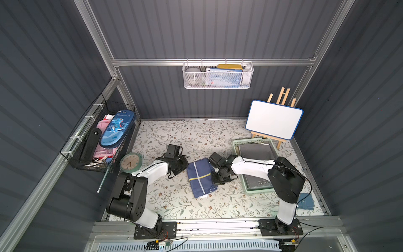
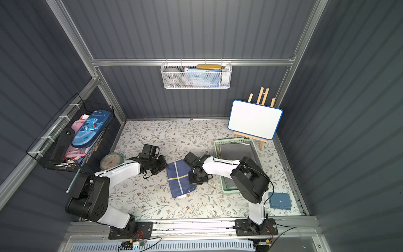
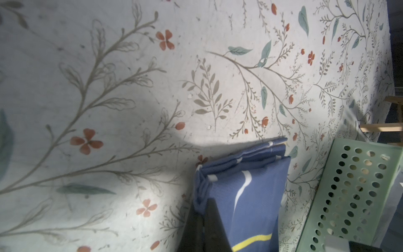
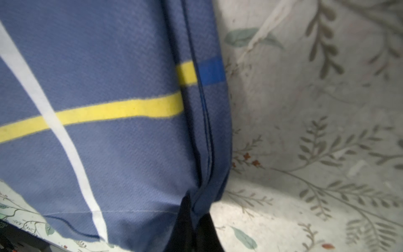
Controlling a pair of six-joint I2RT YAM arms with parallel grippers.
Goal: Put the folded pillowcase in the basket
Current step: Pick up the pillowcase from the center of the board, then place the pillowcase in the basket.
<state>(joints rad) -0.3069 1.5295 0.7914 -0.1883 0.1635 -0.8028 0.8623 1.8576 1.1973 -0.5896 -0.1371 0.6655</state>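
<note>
Left hand (image 3: 202, 229) is clamped on the folded pillowcase (image 1: 201, 177) near a corner, at the edge turned away from the basket (image 1: 257, 191). Right hand (image 4: 193, 224) is pinched shut on the edge facing the basket. The pillowcase, navy with white and yellow stripes, lies flat on the counter (image 1: 174, 135) just beside the basket, not yet inside.

Each pinch takes only a small bite of the stacked layers, so on lifting the lower folds may slip free and the bundle sag open. If the hands travel out of step, the cloth could pull out of one grip. A hanging end might also catch the basket's rim.
</note>
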